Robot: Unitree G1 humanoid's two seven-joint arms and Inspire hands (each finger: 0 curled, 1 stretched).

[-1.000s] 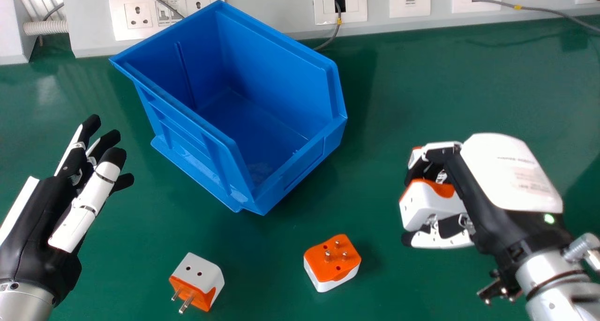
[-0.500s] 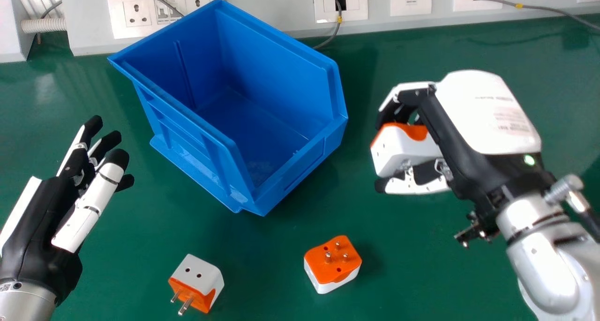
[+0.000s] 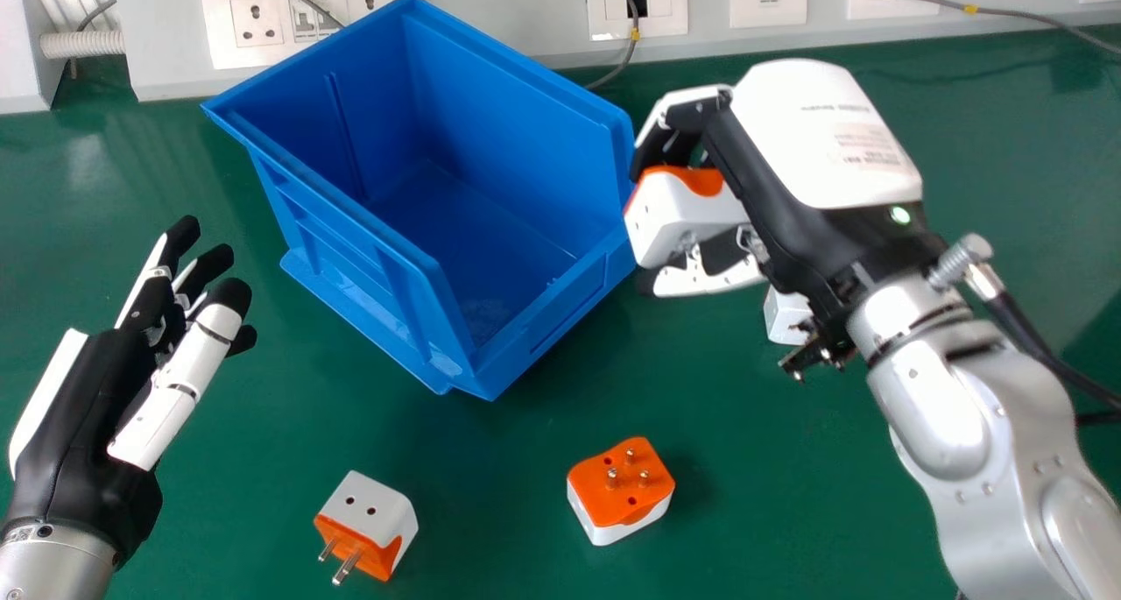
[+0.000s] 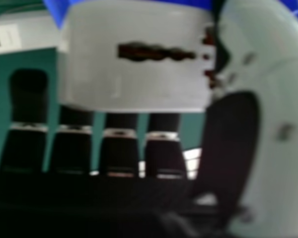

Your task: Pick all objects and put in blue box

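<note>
A cube-like white and orange plastic plug adapter (image 3: 670, 219) is held by the curled fingers and thumb of the right hand (image 3: 823, 136), just beside the right side of the open blue plastic box (image 3: 517, 180). In front of the box, an adapter with orange pinned face up (image 3: 604, 508) and, more to the left, a white-topped adapter (image 3: 381, 499) are seen. To its right, a white block (image 3: 781, 316) is partly hidden. To its left, nothing is held by the left hand (image 3: 88, 416), fingers nearly straight.
</note>
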